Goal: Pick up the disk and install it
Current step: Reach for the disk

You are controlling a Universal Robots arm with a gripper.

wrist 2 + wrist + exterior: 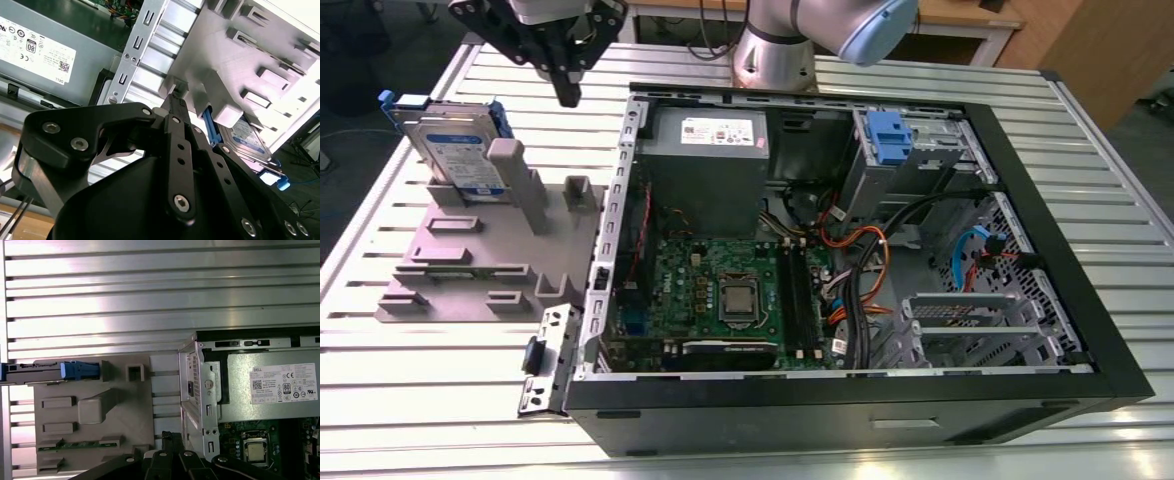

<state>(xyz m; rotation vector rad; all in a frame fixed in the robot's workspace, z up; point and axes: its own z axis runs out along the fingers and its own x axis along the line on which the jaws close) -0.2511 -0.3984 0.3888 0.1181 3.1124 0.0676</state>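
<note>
Silver with a white-and-blue label and a blue frame along its edges, the disk (460,150) stood on edge in a slot of the grey holder (467,260), at the far corner of the holder on the exterior view's left. In the first wrist view the disk (50,371) appeared edge-on, seated in the holder (130,430). In the second wrist view the disk (247,135) sat behind a raised post of the holder (235,65).

The tool (568,95) hung above the tabletop (427,380), between the disk and the open case (854,400), apart from both. Its fingers were closed together at the tips and gripped nothing; this was visible in both wrist views (175,95) (167,435). The fingers pointed down toward the near edge of the holder beside the case wall.

The holder lay flat on the slatted aluminium tabletop (150,290), just beside the case. Inside the case, the grey power supply (707,150) sat in the corner nearest the tool, with the motherboard (720,290) next to it. A blue latch (887,135) was on the drive bay toward the exterior view's right.
</note>
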